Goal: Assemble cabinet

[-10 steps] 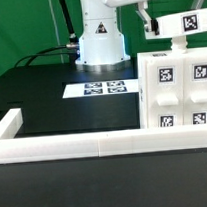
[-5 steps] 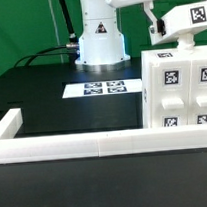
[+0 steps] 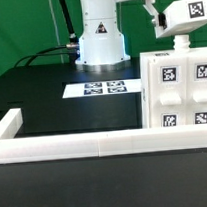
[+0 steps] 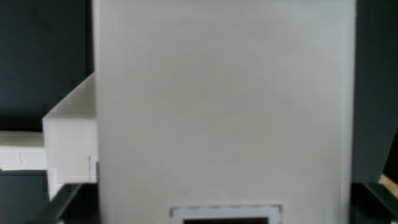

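Observation:
The cabinet body (image 3: 178, 88) is a white box with several square black-and-white tags, standing at the exterior view's right against the low rim wall. My gripper (image 3: 158, 17) is above it, shut on a smaller white cabinet piece (image 3: 185, 16) that carries one tag. The piece still touches the body's top with its white post and is slightly tilted. In the wrist view the held white piece (image 4: 214, 100) fills most of the picture. My dark fingertips (image 4: 64, 200) show at its two sides, and part of a tag (image 4: 226, 214) shows at its edge. The cabinet body shows beside it (image 4: 63, 130).
The marker board (image 3: 103, 88) lies flat on the black table in front of the robot base (image 3: 99, 37). A low white rim wall (image 3: 64, 146) runs along the near side and up the exterior view's left. Green backdrop and cables are behind.
My gripper has tilted the small white piece, its post still at the cabinet body's top, and shifted it a little toward the exterior view's right. The cabinet body has shifted slightly.

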{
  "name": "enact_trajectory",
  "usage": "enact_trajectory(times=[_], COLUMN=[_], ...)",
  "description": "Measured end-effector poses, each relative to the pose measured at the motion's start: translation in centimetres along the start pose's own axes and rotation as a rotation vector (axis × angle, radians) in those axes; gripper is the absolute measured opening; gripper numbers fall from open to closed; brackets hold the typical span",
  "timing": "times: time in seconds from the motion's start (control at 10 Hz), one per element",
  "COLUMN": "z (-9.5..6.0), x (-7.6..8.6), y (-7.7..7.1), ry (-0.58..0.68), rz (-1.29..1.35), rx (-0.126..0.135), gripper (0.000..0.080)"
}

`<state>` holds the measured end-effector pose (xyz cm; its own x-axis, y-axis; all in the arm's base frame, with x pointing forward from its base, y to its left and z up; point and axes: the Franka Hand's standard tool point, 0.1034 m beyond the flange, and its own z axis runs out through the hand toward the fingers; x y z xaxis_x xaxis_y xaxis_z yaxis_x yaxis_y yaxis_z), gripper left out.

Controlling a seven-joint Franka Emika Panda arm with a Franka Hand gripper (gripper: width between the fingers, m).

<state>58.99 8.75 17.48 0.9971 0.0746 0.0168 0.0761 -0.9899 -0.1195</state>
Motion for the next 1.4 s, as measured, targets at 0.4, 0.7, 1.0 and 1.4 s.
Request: enact_trajectory(times=[0.4, 0.7, 1.0, 1.4], z=[0.5, 0.5, 0.5, 1.2], x=[0.2, 1.2, 1.4, 1.7], y=[0.3, 0.6, 0.6, 1.4], ry=[-0.006, -0.032, -0.03, 0.016], rz=[0.0, -0.014, -0.013, -0.069], rx=[0.0, 0.005, 0.005, 0.007], gripper=[0.056, 0.056, 0.056, 0.056])
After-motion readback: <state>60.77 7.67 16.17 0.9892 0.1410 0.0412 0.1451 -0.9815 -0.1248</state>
